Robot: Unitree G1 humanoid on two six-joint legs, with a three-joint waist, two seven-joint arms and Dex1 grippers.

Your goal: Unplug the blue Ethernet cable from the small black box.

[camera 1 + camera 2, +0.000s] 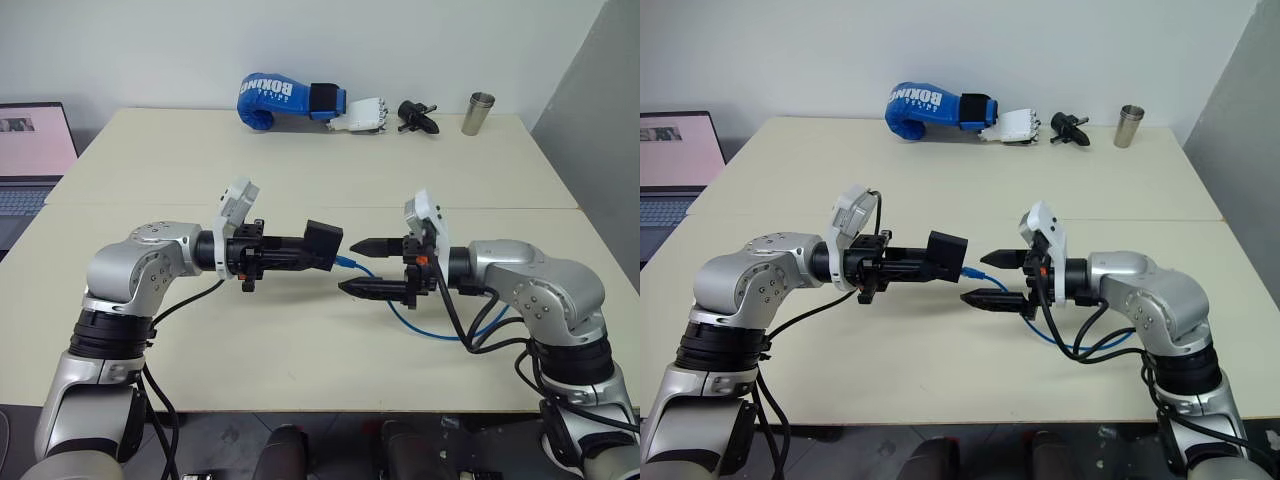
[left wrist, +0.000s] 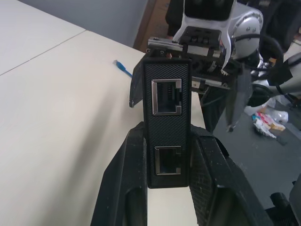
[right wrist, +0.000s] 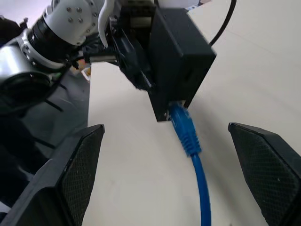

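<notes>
The left tool (image 2: 164, 188) pinches the black box (image 2: 167, 117), held above the surface (image 1: 300, 350). Facing it, the right tool (image 1: 372, 267) is spread wide. The right wrist view shows the blue cable (image 3: 188, 134) plugged into the box's near face.

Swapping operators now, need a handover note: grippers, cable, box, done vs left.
Left gripper: shut on the small black box, held above the table.
Right gripper: open, holding nothing, facing the box.
Blue Ethernet cable: plug in the box's near face in the right wrist view; cord trails to the table under the right arm. The two ports on the other face are empty.
Done: box lifted.
Left: grip the plug, pull it out.
</notes>
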